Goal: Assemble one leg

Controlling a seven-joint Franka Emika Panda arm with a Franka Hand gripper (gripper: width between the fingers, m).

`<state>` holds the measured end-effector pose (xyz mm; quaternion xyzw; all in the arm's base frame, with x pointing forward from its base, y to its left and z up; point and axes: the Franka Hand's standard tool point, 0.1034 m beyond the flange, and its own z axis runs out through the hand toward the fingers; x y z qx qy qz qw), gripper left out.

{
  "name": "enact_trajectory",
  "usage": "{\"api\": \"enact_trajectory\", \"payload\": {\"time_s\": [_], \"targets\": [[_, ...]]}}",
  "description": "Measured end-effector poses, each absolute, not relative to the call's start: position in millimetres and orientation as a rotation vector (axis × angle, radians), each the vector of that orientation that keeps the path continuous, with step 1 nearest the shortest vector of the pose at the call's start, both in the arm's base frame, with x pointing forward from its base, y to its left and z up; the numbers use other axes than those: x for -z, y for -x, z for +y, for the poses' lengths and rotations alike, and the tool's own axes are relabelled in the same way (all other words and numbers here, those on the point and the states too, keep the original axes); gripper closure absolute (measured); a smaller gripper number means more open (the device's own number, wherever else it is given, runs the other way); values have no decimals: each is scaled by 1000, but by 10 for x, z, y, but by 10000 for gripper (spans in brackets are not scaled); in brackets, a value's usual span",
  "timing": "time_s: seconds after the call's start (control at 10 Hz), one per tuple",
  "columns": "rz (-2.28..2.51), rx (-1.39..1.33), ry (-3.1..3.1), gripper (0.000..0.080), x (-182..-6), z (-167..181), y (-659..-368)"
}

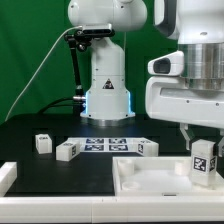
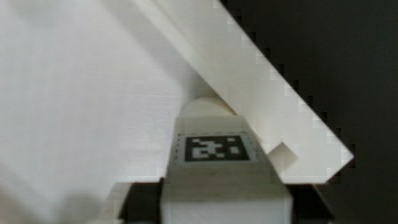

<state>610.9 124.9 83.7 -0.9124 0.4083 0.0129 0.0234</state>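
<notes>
My gripper (image 1: pixel 203 143) is shut on a leg (image 1: pixel 204 164), a small white block with a black-and-white tag, held upright at the right end of the large white tray (image 1: pixel 140 184). In the wrist view the leg (image 2: pixel 215 140) sits between my dark fingers (image 2: pixel 146 203), close against the tray's raised rim (image 2: pixel 267 85) near a corner. The leg's near end shows between my fingers. Whether the leg touches the tray floor I cannot tell. Three more legs lie on the black table: one leg (image 1: pixel 43 143), a second leg (image 1: pixel 67 150) and a third leg (image 1: pixel 148 148).
The marker board (image 1: pixel 104 145) lies flat behind the tray. The robot's white base (image 1: pixel 107 85) stands at the back with a cable beside it. A white piece (image 1: pixel 6 176) lies at the exterior view's left edge.
</notes>
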Motion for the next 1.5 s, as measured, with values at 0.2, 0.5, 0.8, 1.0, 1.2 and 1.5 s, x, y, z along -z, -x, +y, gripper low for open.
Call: {"api": "enact_trajectory", "payload": {"time_s": [0.2,0.5,0.8,1.0,1.2,1.5], "targets": [[1507,-47,2706,508,-838,1264,-6107],[1526,-50,2692,321,-835,1268,-6107],[1211,-45,2853,160,-838,1271,-6104],[844,-28,2987,151,-850,1280,-6118],[417,10,3094,151,-858,1272,-6143],[-34,50,3119,151,-849,1273,-6157]]}}
